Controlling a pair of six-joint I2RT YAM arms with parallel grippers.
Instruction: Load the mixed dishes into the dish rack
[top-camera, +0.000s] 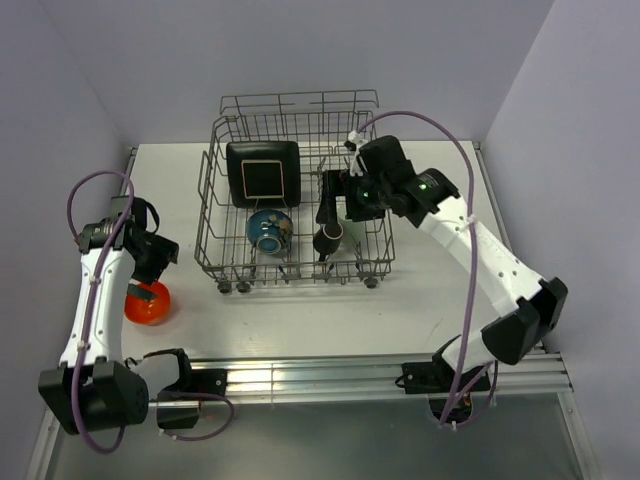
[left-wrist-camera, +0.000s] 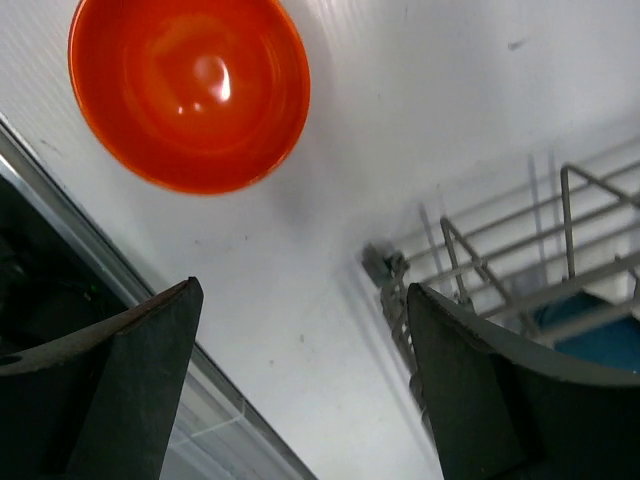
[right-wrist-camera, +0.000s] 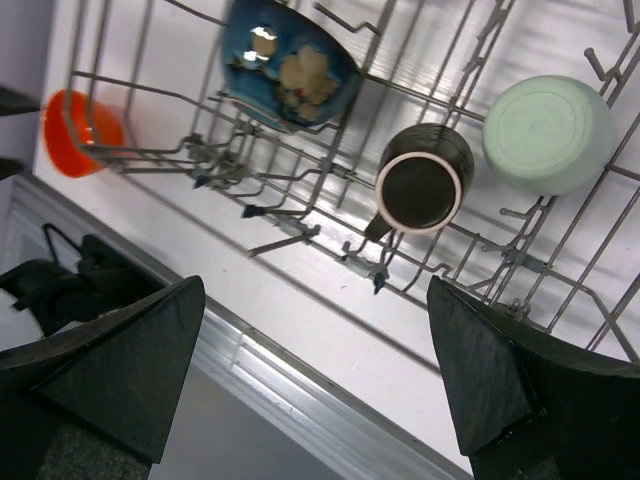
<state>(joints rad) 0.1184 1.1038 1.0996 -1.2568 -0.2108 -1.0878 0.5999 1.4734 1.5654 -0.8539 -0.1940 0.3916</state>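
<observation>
We see the left hand (left-wrist-camera: 302, 290) spread empty above the orange bowl (top-camera: 146, 309), lower left in the top view; the right hand (right-wrist-camera: 315, 285), also spread, hangs over the rack (top-camera: 222, 240).

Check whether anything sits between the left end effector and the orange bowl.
Nothing visible. The orange bowl sits alone on bare table, left of the dish rack. The left end effector hangs open close above it, jaws empty.

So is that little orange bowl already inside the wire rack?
No, the orange bowl sits on the white table outside the dish rack, off its front left corner.
</observation>
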